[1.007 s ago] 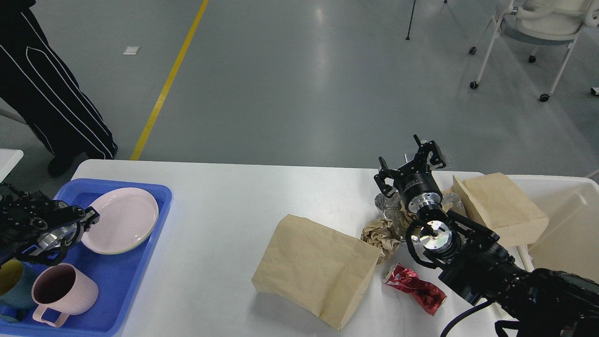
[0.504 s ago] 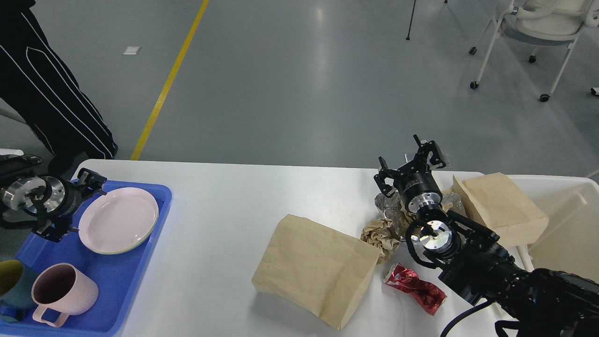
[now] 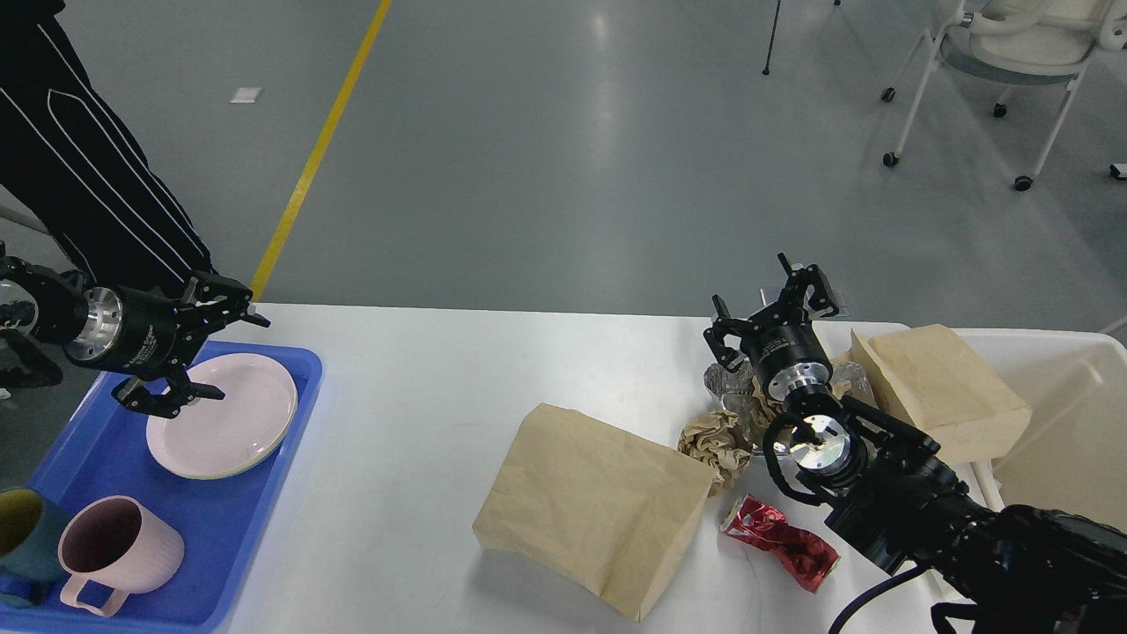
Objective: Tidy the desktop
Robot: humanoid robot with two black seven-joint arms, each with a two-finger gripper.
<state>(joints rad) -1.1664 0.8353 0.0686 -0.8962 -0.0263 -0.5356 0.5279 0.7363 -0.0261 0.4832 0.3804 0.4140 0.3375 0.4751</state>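
The white desktop (image 3: 423,387) spans the view. On it lie a large brown paper bag (image 3: 594,506), a crumpled brown paper ball (image 3: 718,440), a red foil wrapper (image 3: 779,541) and a crumpled clear plastic item (image 3: 731,387). A second brown paper bag (image 3: 942,387) leans over the off-white bin (image 3: 1065,423) at the right. My right gripper (image 3: 764,304) is open and empty above the far edge, over the clear plastic. My left gripper (image 3: 220,348) is open and empty, above the pink plate (image 3: 220,414) in the blue tray (image 3: 97,449).
The blue tray also holds a pink mug (image 3: 114,550) and a teal mug (image 3: 18,528). A person in black trousers (image 3: 79,167) stands beyond the table's far left corner. A white wheeled chair (image 3: 1004,53) stands on the floor at the back right.
My left arm has swung up and to the right, from low over the tray at the plate's left edge to over the plate's far edge. The right arm and the rubbish have not moved.
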